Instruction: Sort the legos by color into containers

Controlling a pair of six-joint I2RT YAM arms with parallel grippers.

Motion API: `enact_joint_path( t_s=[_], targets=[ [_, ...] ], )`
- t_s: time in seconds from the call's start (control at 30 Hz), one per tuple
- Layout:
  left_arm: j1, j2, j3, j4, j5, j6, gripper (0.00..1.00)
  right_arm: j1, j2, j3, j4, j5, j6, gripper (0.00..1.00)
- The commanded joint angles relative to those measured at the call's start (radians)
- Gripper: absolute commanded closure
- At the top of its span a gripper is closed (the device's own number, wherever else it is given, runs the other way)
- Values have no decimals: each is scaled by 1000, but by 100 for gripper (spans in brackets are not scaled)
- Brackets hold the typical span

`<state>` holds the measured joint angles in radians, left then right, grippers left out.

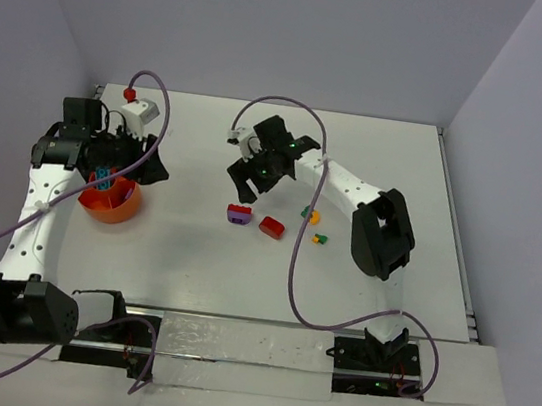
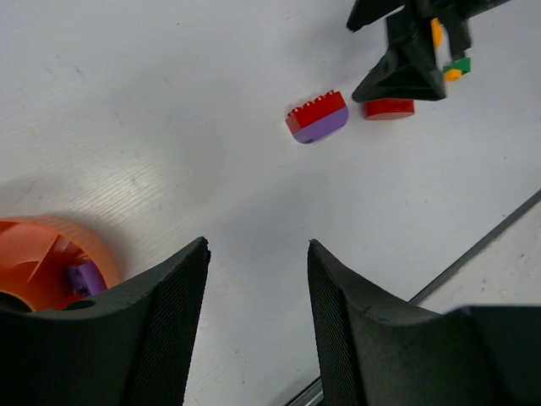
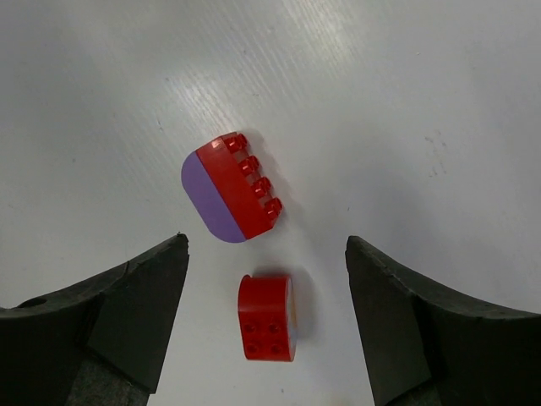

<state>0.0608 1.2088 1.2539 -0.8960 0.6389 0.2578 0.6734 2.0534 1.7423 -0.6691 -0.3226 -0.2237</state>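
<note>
orange bowl (image 2: 38, 254) cut off, contents mostly hidden

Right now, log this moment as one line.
left tool open above round orange plastic bowl | right tool open over stacked red-and-purple plastic brick | rounded red plastic brick loose beside it

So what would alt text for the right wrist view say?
The open right gripper hangs over a white table with two loose pieces: a red-on-purple lego pair and, nearer, a small red brick between the black fingers.
</note>
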Motion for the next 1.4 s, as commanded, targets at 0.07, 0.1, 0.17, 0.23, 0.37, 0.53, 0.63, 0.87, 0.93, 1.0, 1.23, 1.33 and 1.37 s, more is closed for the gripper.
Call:
enact_joint_path(
  t_s=[0.07, 0.1, 0.17, 0.23, 0.37, 0.53, 0.63, 0.87, 0.93, 1.0, 1.23, 1.33, 1.37],
  targets=[
    [2, -25, -22, 79, 134, -51, 42, 55, 64, 96, -88, 8, -183, 22],
    [2, -24, -24, 78, 141, -51, 42, 61, 73, 105, -104, 4, -196, 22],
    [2, -20, -26, 79, 162, -52, 41, 67, 109, 141, -134, -2, -235, 22],
    [2, -21, -33, 88, 174, -59, 41, 73, 134, 164, -164, -13, -255, 22],
    [2, -32, -48, 109, 177, -75, 40, 80, 195, 209, -200, -27, -288, 22],
    [2, -40, -60, 129, 174, -91, 39, 83, 232, 218, -214, -12, -310, 22],
    [2, -43, -68, 143, 174, -98, 39, 84, 241, 208, -216, -3, -324, 25],
    [4, -55, -98, 193, 153, -137, 39, 86, 222, 145, -192, 19, -353, 47],
    [4, -67, -119, 243, 138, -189, 39, 86, 216, 137, -191, 10, -355, 59],
    [5, -81, -146, 279, 131, -230, 40, 87, 201, 119, -189, -1, -343, 87],
    [34, -197, -291, 453, 56, -482, 35, 69, -9, -25, -49, -107, -139, 100],
    [42, -207, -327, 484, 35, -606, 28, 58, -125, -98, 71, -141, -9, 100],
    [43, -203, -339, 496, 54, -637, 27, 58, -155, -112, 103, -144, 44, 100]
  ],
)
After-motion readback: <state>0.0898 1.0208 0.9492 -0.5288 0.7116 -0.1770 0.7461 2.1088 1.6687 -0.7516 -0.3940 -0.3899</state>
